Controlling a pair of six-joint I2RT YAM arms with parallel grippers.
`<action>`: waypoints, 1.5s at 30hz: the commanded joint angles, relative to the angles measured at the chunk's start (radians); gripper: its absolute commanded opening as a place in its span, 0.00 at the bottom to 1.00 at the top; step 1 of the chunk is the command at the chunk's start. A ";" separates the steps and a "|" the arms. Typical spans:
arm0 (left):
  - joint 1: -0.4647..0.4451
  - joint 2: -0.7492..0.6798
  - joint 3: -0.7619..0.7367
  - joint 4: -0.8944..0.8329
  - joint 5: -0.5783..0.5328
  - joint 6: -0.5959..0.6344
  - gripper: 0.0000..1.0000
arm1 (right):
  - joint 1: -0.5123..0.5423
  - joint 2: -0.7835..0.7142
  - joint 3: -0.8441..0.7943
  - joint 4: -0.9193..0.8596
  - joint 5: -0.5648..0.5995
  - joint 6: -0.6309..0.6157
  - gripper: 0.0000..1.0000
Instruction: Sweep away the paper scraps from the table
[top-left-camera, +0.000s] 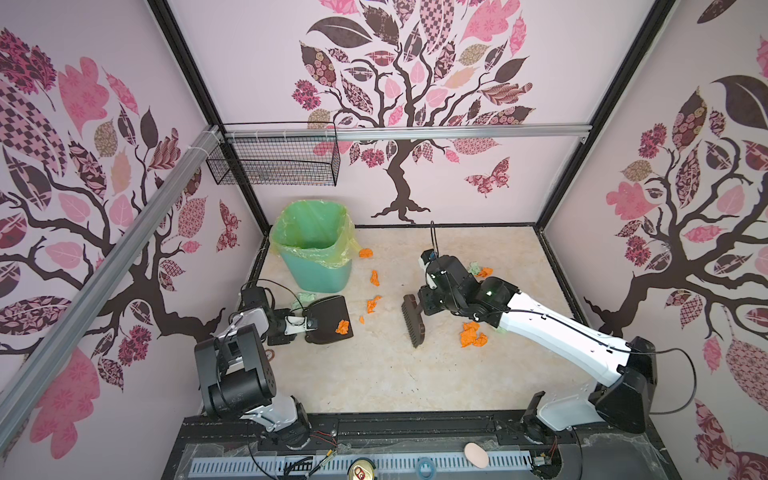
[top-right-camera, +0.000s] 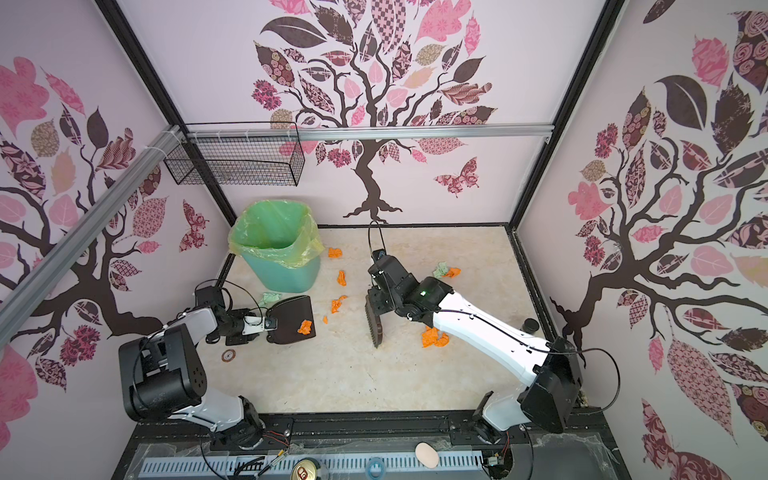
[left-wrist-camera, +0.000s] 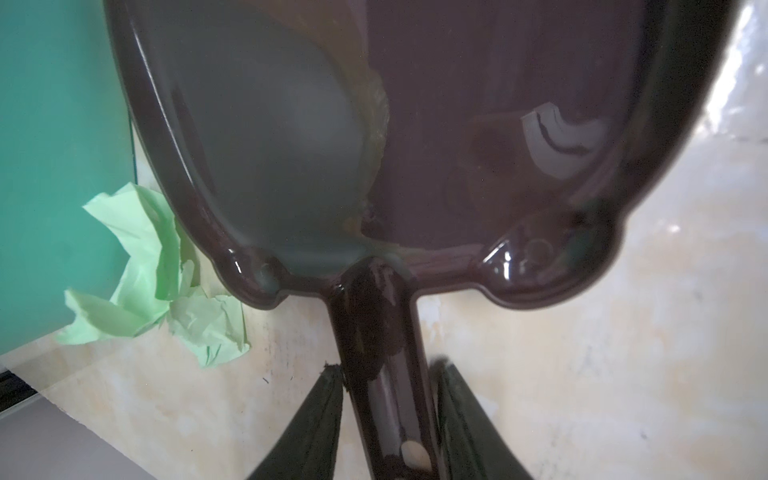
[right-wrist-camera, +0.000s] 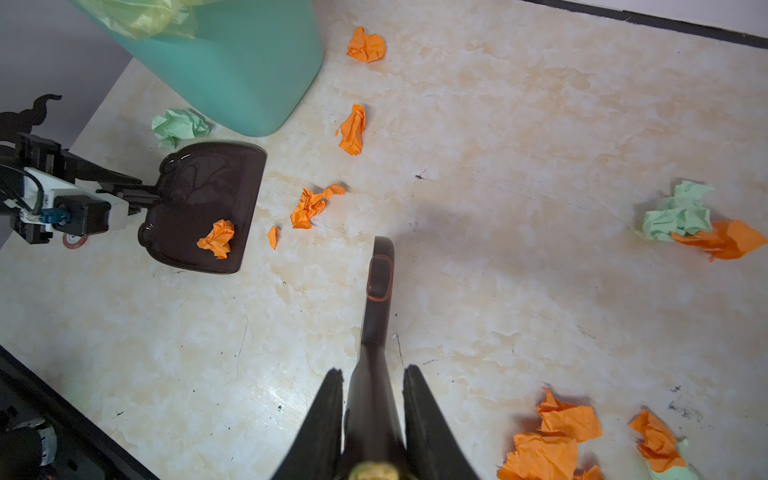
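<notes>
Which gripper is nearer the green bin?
Left. The left gripper, on the dustpan handle, sits just in front of the bin; the right gripper, holding the brush, is farther to its right.

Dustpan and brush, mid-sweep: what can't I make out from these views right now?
- Dustpan front lip: cut off by the edge of the left wrist view.
- Left fingers flank the dustpan handle; whether they press it is too blurred to tell.
- Brush bristles: outside the right wrist view, which shows only the handle between the right fingers.
- Orange scraps beside the right arm: partly covered by it in both top views.
</notes>
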 joint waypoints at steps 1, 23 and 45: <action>0.005 0.118 -0.090 -0.173 -0.151 0.028 0.40 | -0.002 -0.007 0.016 0.017 0.002 -0.005 0.00; 0.004 0.122 -0.057 -0.249 -0.149 -0.005 0.22 | -0.004 -0.004 0.019 0.012 -0.012 0.008 0.00; 0.213 -0.310 0.093 -0.681 0.058 0.017 0.17 | 0.038 0.057 0.084 -0.005 -0.105 0.025 0.00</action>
